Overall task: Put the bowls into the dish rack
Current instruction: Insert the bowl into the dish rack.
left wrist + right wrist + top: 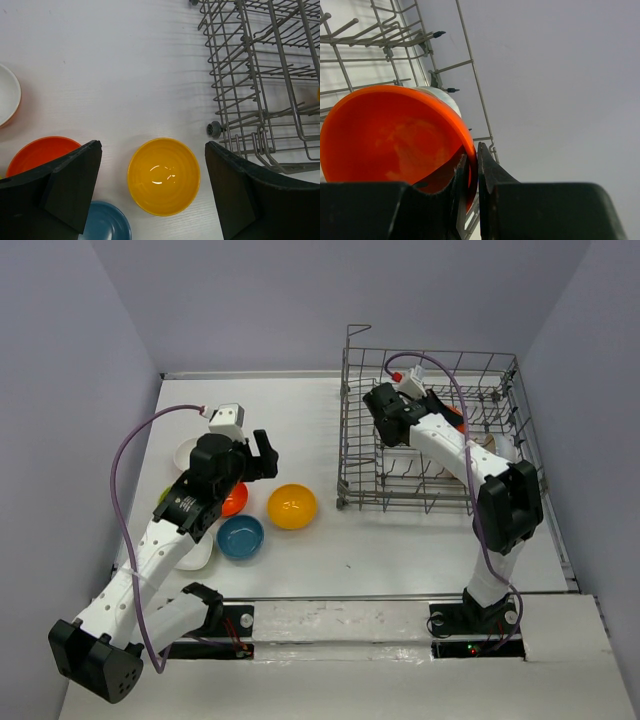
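The grey wire dish rack [345, 430] stands at the right rear of the table. My right gripper [383, 405] reaches inside it, shut [475, 156] on the rim of a red-orange bowl [395, 135]; a pale bowl [442, 97] shows just behind that one. My left gripper [262, 455] hovers open [152, 146] above an orange-yellow bowl [164, 176] that sits upright on the table [291, 506], left of the rack. Nothing is between the left fingers [75, 180].
More bowls lie under and beside the left arm: blue [240, 536], red-orange [235, 500], white [187, 452], a lime-green edge [165, 495] and a white one [197, 556]. The rack's corner wheel [214, 129] is close to the yellow bowl.
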Controlling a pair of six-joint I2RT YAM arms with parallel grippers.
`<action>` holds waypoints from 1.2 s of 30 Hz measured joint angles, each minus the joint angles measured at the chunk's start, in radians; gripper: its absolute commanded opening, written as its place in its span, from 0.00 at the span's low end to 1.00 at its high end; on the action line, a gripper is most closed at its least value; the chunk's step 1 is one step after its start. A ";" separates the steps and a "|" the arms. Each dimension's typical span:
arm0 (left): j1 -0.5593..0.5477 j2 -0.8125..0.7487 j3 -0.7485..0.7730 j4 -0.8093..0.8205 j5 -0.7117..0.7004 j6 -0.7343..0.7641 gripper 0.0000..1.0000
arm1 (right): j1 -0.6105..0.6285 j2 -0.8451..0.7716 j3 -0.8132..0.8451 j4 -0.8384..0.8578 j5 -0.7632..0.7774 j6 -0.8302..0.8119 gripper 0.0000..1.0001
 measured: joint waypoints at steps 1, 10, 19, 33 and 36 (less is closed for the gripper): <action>0.000 0.000 0.000 0.001 0.002 0.000 0.93 | 0.000 0.003 -0.001 0.000 0.001 0.000 0.01; 0.000 0.000 -0.014 0.001 0.015 0.001 0.93 | -0.010 0.024 -0.043 0.001 0.001 -0.003 0.01; 0.000 0.000 -0.014 0.001 0.023 0.001 0.93 | -0.015 0.024 -0.061 0.004 0.002 -0.005 0.01; 0.000 0.000 -0.014 0.001 0.030 0.002 0.93 | -0.015 0.080 -0.063 0.020 0.005 -0.012 0.04; 0.000 0.001 -0.014 0.001 0.030 0.002 0.94 | -0.014 0.085 -0.063 0.021 0.006 -0.012 0.05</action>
